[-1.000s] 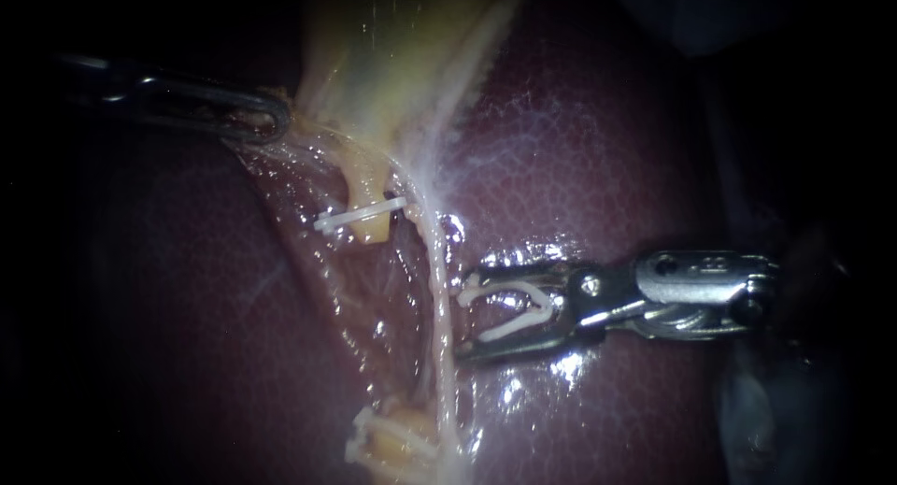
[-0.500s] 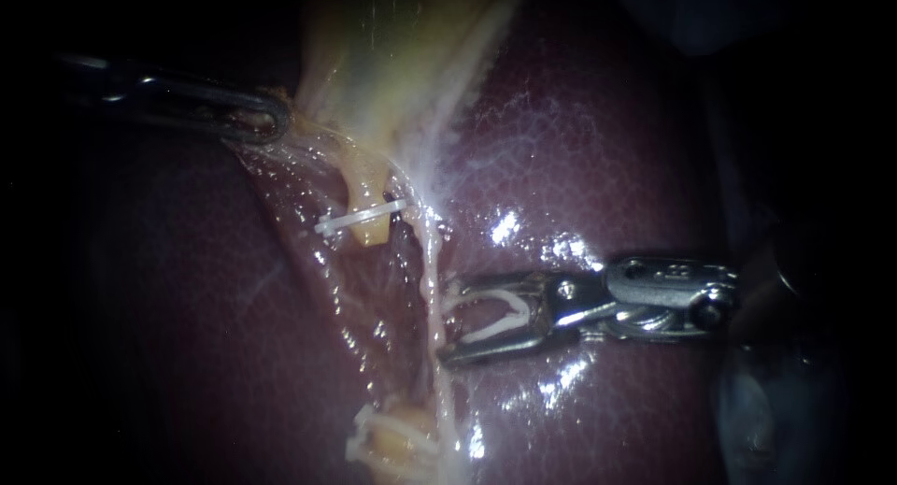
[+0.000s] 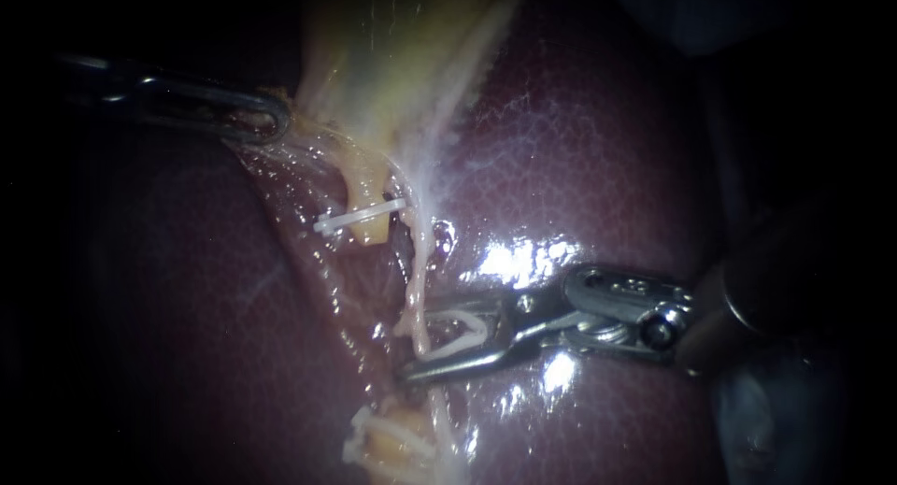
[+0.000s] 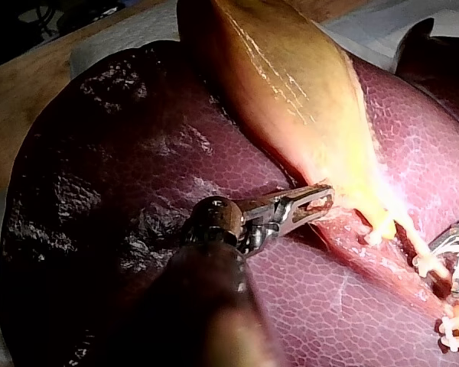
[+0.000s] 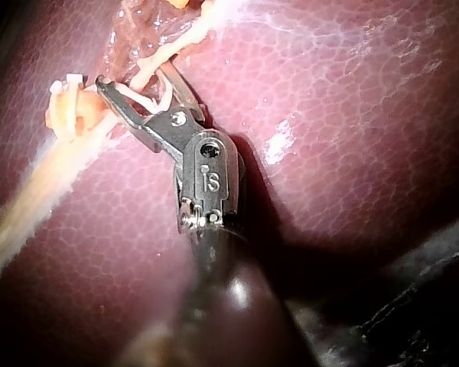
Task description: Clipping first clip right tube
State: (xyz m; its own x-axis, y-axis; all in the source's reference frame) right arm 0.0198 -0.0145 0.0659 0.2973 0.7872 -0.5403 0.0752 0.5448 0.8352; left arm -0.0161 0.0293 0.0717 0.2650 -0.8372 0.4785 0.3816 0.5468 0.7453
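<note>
now right instrument's (image 3: 416, 341) clip (image 3: 464, 336) straddles the right tube (image 3: 418, 261).

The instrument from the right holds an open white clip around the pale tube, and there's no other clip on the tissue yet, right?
Not quite. The right instrument does hold an open white clip around the pale tube, but other clips are there: the endoscope view shows an upper clip across the yellowish stump and a lower clip on the stump below.
</note>
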